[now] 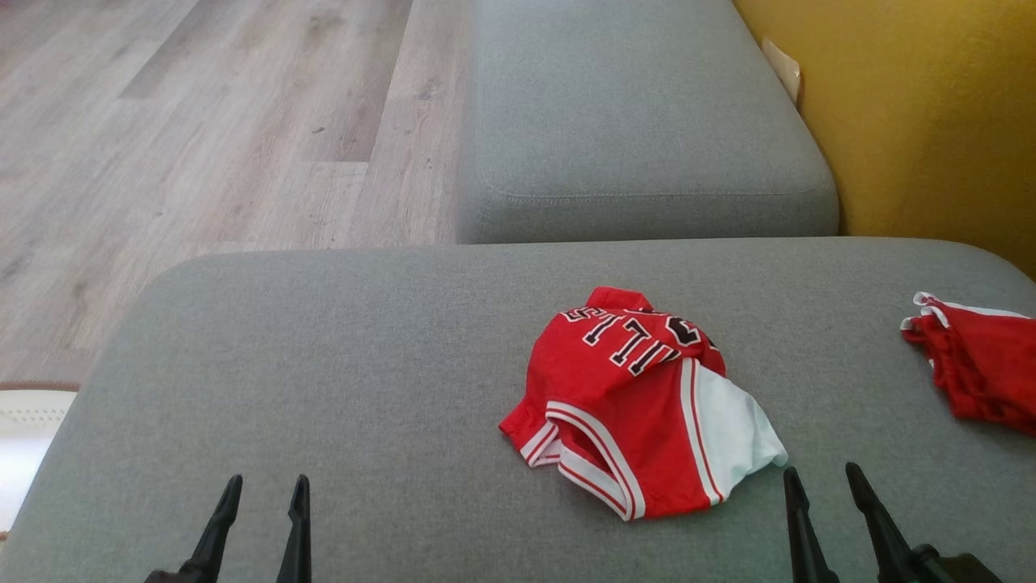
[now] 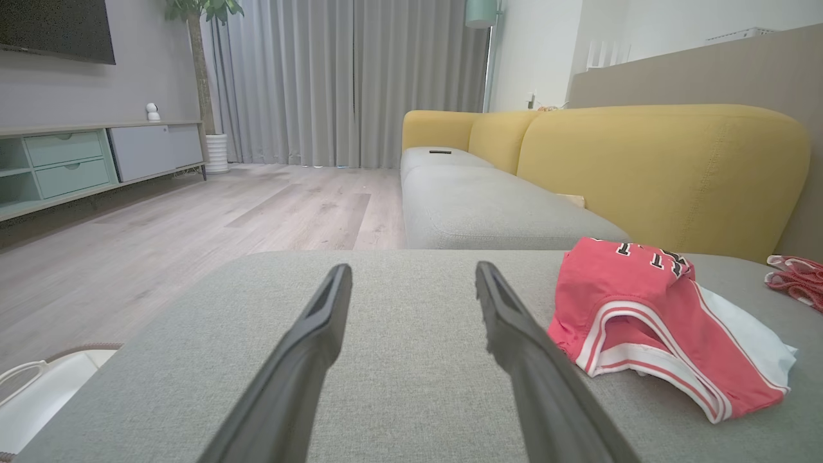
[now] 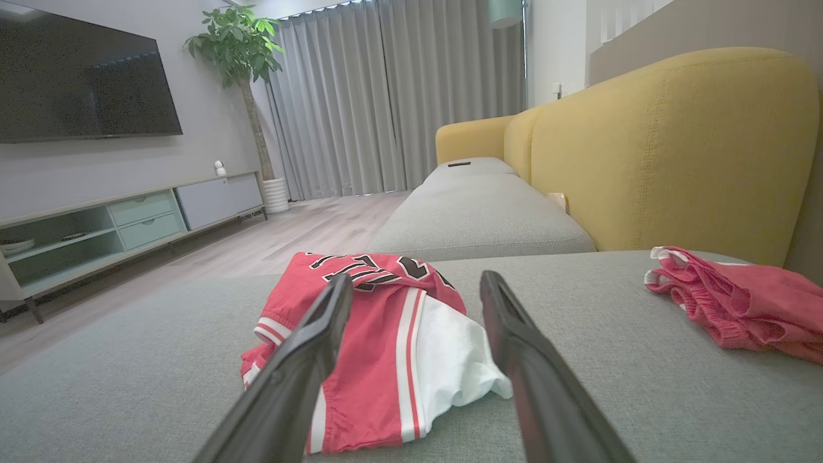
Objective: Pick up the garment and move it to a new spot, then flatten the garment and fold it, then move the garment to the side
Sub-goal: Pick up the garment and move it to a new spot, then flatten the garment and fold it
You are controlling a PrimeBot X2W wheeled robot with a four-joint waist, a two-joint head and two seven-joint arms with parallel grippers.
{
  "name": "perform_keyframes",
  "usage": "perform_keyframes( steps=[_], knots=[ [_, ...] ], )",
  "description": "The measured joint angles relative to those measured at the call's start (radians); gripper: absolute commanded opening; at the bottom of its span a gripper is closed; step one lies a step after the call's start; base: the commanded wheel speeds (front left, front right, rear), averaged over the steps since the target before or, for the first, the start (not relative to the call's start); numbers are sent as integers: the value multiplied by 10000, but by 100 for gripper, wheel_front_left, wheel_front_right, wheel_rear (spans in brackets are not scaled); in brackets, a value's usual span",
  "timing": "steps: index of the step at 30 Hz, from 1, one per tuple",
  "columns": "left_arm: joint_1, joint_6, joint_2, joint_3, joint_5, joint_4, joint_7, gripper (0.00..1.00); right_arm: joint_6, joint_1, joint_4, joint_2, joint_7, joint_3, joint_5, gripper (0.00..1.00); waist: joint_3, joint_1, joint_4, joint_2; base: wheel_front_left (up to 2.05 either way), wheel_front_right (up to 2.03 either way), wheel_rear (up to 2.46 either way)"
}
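Crumpled red basketball jersey with white trim and black lettering [image 1: 631,397] lies in a heap right of centre in the head view, on the broad grey fabric sofa cushion [image 1: 324,364]. A white panel spills out at its lower right. The right gripper [image 1: 820,471] stands at the lower right of the frame, its jaws parted and empty, with its fingertips just below that white panel. The left gripper [image 1: 269,482] sits at the lower left over bare cushion, well apart from the jersey, jaws likewise spread and holding nothing. A second bunched red garment with white edging [image 1: 979,364] rests at the right edge. Pale wooden plank floor [image 1: 202,121] fills the upper left.
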Motion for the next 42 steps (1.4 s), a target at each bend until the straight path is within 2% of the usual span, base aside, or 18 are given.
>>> perform_keyframes(
  steps=[42],
  knots=[
    [79, 138, 0, -464, 140, 196, 0, 100, 0, 52, 71, 10, 0, -29, 84, 100, 106, 0, 16, 0, 0, 0, 0]
  ],
)
